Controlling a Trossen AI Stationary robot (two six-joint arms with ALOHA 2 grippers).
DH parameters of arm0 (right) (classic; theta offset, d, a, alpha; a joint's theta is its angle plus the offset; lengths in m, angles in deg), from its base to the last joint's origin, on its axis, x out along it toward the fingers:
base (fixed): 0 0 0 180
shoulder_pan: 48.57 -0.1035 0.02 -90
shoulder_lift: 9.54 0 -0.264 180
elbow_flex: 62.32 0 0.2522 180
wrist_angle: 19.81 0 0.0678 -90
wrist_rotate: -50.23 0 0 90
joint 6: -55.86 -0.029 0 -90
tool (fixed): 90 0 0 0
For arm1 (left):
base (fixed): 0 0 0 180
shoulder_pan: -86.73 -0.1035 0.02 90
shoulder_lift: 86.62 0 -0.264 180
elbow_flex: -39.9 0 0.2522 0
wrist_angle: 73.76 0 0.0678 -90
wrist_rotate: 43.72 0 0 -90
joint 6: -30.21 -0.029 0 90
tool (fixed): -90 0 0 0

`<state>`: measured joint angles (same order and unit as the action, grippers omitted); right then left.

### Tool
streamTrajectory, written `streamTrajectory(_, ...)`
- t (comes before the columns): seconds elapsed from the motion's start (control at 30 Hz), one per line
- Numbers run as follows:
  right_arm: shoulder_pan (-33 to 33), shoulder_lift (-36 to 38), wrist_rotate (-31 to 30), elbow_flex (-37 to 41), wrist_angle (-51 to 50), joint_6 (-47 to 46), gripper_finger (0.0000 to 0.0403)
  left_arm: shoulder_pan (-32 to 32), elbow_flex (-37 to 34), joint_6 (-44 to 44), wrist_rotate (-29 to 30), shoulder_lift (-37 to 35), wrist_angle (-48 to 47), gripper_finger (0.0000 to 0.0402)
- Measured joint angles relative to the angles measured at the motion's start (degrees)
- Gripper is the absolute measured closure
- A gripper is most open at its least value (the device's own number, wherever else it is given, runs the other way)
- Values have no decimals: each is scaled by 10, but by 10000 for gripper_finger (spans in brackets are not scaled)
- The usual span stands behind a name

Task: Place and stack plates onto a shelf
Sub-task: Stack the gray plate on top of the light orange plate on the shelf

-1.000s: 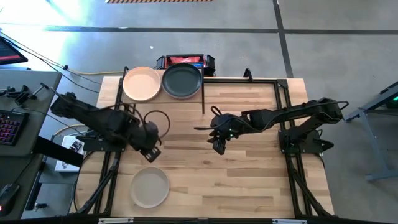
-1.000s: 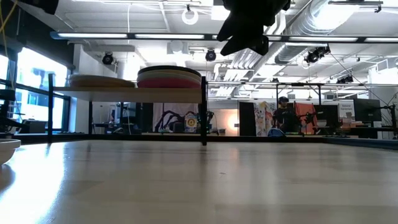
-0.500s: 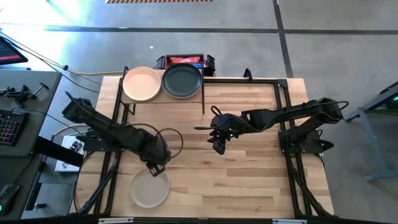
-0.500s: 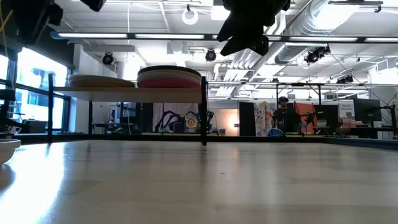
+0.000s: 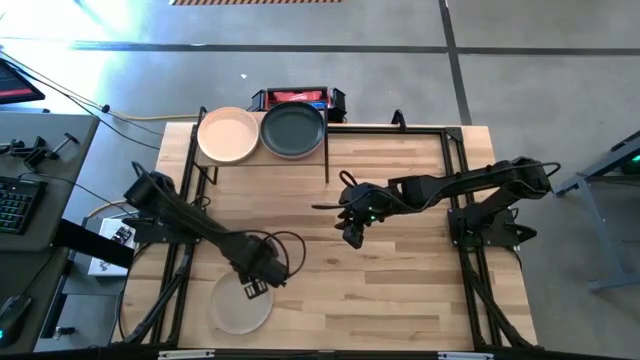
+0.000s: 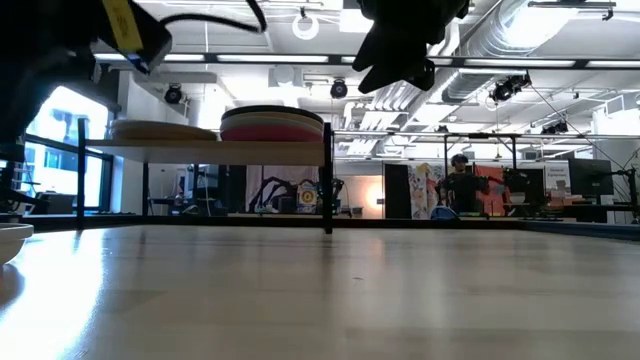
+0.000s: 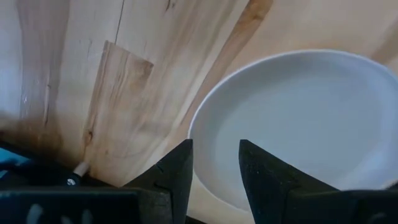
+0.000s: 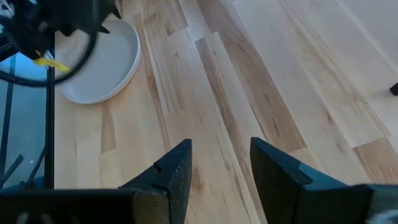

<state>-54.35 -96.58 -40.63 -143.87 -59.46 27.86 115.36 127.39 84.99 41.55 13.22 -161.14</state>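
Note:
One pale plate [image 5: 238,308] lies flat on the table near its front left; it also shows in the left wrist view [image 7: 305,124] and the right wrist view [image 8: 102,62]. My left gripper [image 5: 256,288] hangs open just above its far rim, pointing down, with its fingers [image 7: 177,177] on either side of that rim without touching it. The shelf [image 5: 325,150] stands at the far left. On it are a peach plate [image 5: 228,135] and a dark grey plate [image 5: 293,130], which tops a stack [image 6: 272,125]. My right gripper [image 5: 350,236] waits open over mid-table.
A red and black object [image 5: 297,97] sits behind the shelf. Black frame rails [image 5: 450,150] run along the table's far and right sides. A desk with a keyboard [image 5: 15,205] stands left of the table. Bare wood lies between the two grippers.
My left gripper has swung from mid-left toward the table's near edge and come down over the pale plate's far rim, tipping to point more steeply down. The plate has not moved.

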Motion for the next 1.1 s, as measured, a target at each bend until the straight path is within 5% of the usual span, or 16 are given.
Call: streamTrajectory(1.1, 0, 0, 0, 0, -18, -2, 261, -1, 0, -217, 5, 116, 9, 284)
